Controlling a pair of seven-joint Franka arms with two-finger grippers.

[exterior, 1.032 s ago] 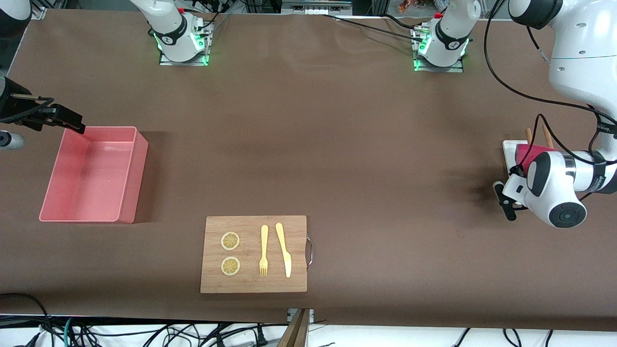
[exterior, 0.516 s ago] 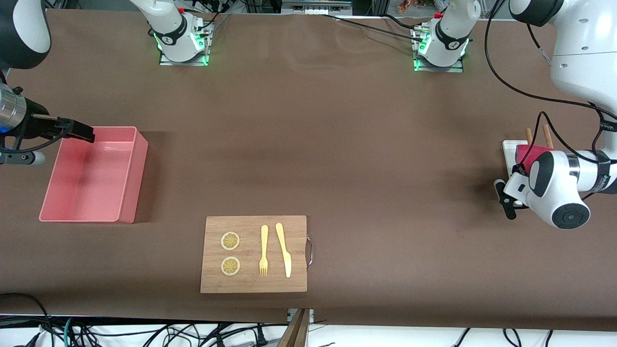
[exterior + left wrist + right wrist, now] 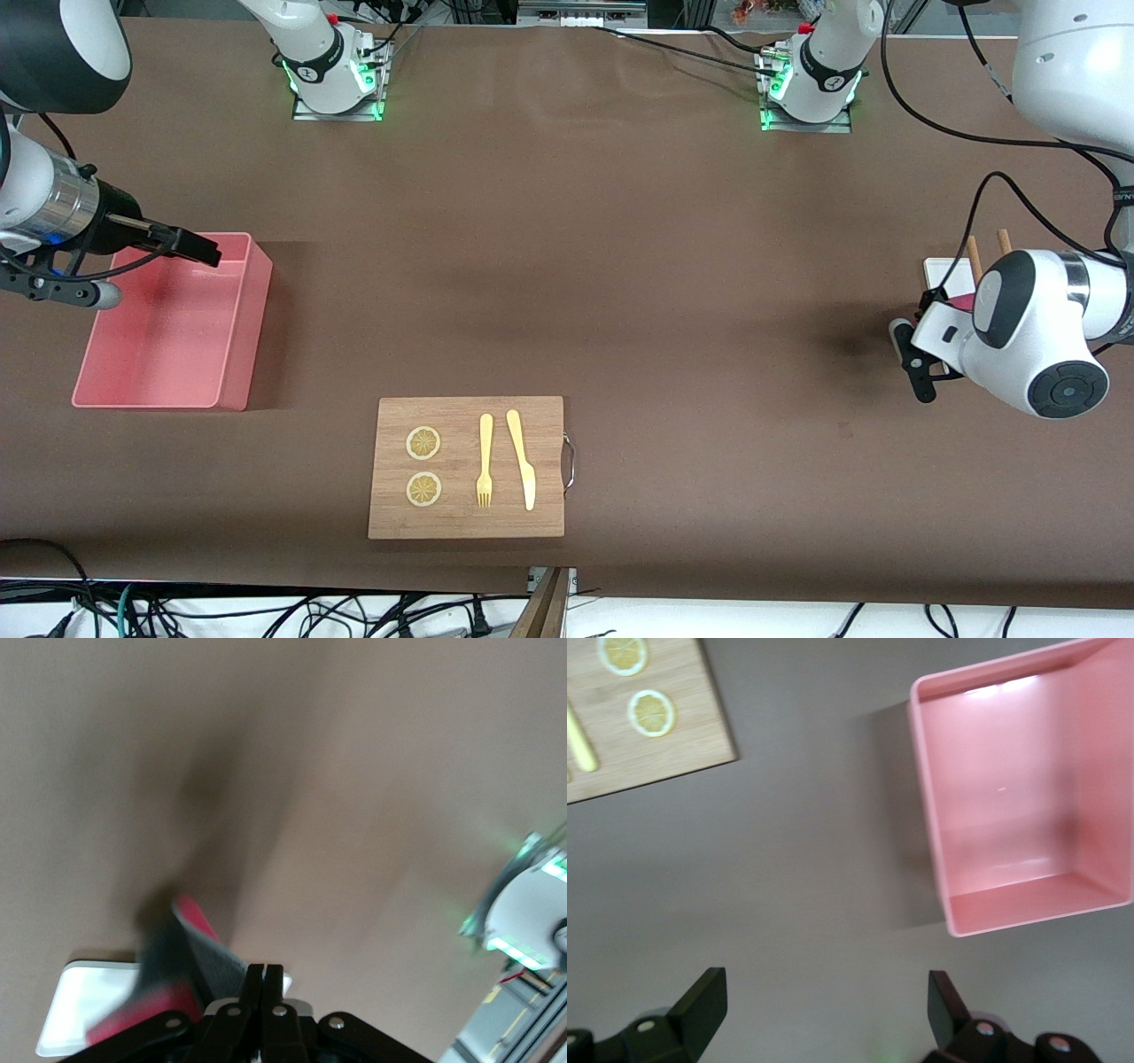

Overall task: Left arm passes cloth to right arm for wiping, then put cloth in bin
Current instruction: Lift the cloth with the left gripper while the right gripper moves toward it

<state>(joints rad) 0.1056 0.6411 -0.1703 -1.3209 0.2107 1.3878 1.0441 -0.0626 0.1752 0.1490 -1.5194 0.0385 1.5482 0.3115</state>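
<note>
The crimson-pink cloth [image 3: 182, 997] with its grey underside hangs beside my left gripper's shut fingertips, pinched at an edge, just above the white tray [image 3: 75, 1005]. In the front view only a red sliver of the cloth [image 3: 953, 304] shows next to the left gripper [image 3: 912, 363], over the tray's [image 3: 941, 270] edge at the left arm's end of the table. My right gripper [image 3: 193, 247] is open and empty high over the table beside the pink bin. In the right wrist view the right gripper [image 3: 824, 1010] is over bare table beside the bin [image 3: 928, 815].
A wooden cutting board [image 3: 465, 523] with two lemon slices [image 3: 423, 443], a yellow fork [image 3: 485, 461] and a knife [image 3: 523, 459] lies near the table's front edge; it also shows in the right wrist view [image 3: 673, 753]. Two wooden sticks [image 3: 974, 257] stand at the tray.
My right gripper has moved a little toward the table's middle. My left gripper has risen higher above the tray, taking the cloth along.
</note>
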